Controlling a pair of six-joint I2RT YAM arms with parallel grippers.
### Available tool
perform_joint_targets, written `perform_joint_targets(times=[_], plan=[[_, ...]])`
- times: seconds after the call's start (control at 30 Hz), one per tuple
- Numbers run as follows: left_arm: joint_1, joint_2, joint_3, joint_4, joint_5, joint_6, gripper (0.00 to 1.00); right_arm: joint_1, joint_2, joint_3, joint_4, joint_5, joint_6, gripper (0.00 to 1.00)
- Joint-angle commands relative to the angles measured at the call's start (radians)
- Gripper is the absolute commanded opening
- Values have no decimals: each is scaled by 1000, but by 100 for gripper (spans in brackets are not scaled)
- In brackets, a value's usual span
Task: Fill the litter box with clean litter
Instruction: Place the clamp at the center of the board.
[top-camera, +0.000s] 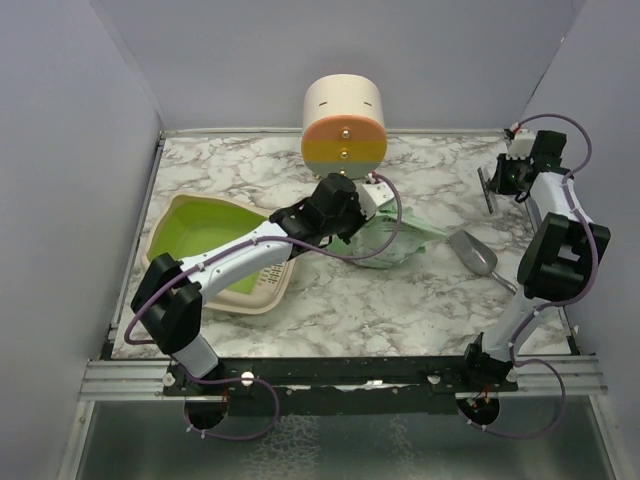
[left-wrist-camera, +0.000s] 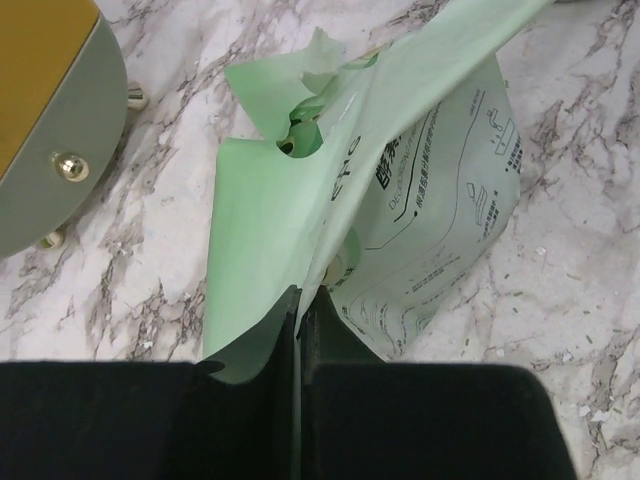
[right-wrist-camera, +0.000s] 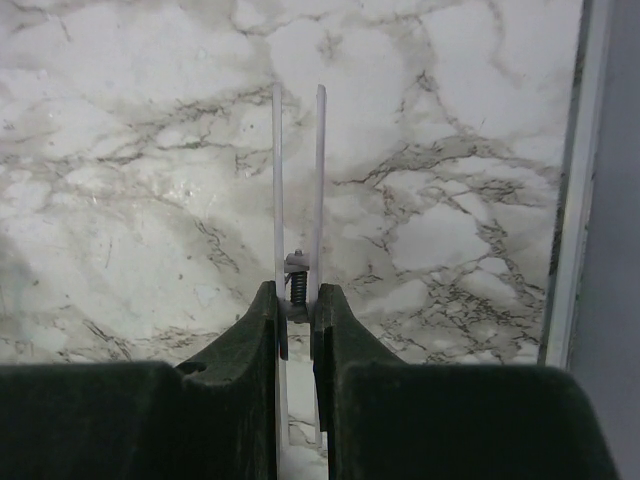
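Top external view: the litter box (top-camera: 197, 226) lies on the marble table (top-camera: 330, 310), nearer the arm bases than the cream cylinder (top-camera: 344, 125) and to its left, with its lime-green floor showing. The mint-green bag (top-camera: 405, 236) lies slumped just in front of the cylinder, slightly to its right. The left gripper (left-wrist-camera: 300, 300) is fully closed, pinching the bag's upper edge. The litter inside the bag cannot be made out. The right gripper (right-wrist-camera: 297, 305), well right of the cylinder by the wall, is nearly closed, clamped on a clear spring clip (right-wrist-camera: 320, 150). The grey scoop (top-camera: 475, 255) lies in front and right of the cylinder, apart from the bag.
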Motion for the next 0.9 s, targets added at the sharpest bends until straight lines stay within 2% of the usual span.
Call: perform_joint_targets(times=[0.0,0.2,0.47,0.77,0.87], plan=[[8,24,158,20,-141,30,0,-6,38,-36,7,-17,-35,1],[8,134,327,-55,-163,69,0,-6,62,-95,15,16,-68,1],[19,230,468,-60,-293,107,0,-6,52,-137,29,14,-96,1],[22,377,807,-204,-324,188,0,-7,69,-132,18,-2,-116,1],[22,391,825,-238,-311,178,0,-7,77,-127,-5,-27,-126,1]])
